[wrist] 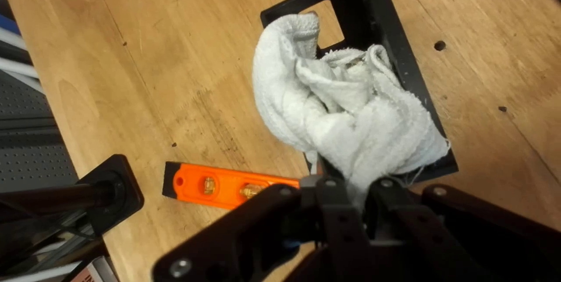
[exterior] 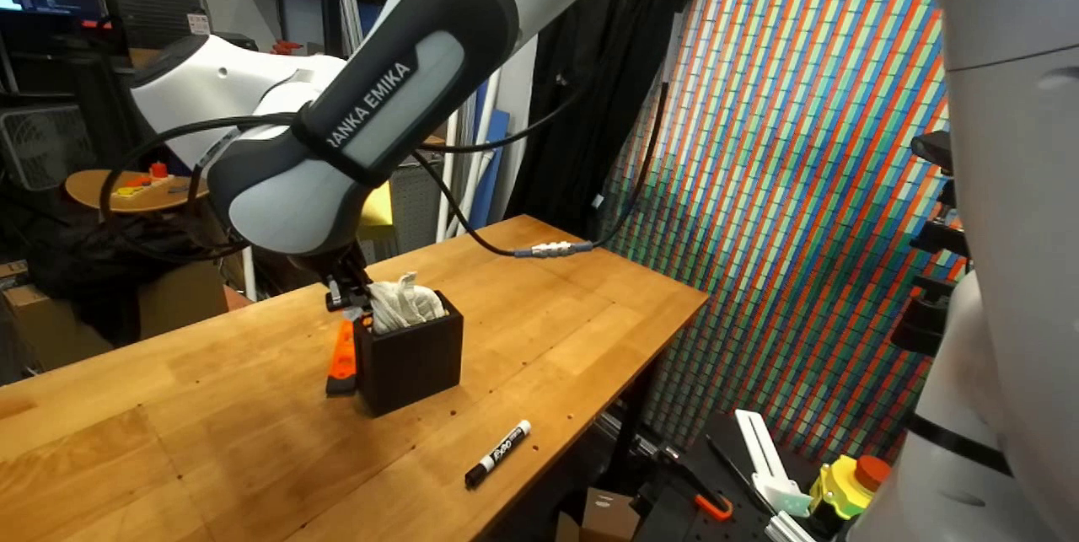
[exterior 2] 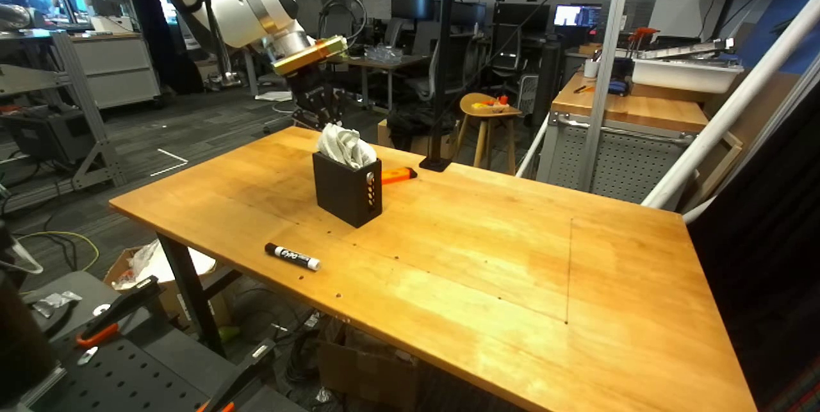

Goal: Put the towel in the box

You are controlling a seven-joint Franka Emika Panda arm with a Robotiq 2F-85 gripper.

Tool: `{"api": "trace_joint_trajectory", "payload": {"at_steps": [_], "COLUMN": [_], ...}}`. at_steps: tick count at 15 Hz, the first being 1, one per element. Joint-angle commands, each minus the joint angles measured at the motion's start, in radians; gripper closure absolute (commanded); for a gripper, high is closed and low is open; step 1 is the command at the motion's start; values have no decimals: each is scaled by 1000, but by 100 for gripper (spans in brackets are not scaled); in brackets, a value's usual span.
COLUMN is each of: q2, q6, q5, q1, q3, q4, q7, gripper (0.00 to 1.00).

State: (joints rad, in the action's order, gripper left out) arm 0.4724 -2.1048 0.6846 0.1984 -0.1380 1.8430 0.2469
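Towel (wrist: 346,111), white, rumpled: one end pinched between the fingertips of the gripper (wrist: 358,189), the rest bunched just beyond them, partly inside the black box (exterior: 410,367) and standing above its rim (in the wrist view it hides much of one wall). Orange level (wrist: 230,184): beside the box, on the wooden table (exterior 2: 487,220).

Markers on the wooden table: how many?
1: the marker lies near the edge of the wooden table, apart from the black box. Any under the towel would be hidden.
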Motion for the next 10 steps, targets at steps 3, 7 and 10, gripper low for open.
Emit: {"api": "trace_joint_trajectory", "payload": {"at_steps": [3, 7, 10], "q2": [-53, -53, -43], "q6": [-35, -72, -114], "q5": [-78, -149, -233], "q1": [-40, -63, -77], "q3": [19, 33, 40], "q4": [55, 73, 91], "q7": [-51, -99, -132], "gripper": [95, 95, 95]}}
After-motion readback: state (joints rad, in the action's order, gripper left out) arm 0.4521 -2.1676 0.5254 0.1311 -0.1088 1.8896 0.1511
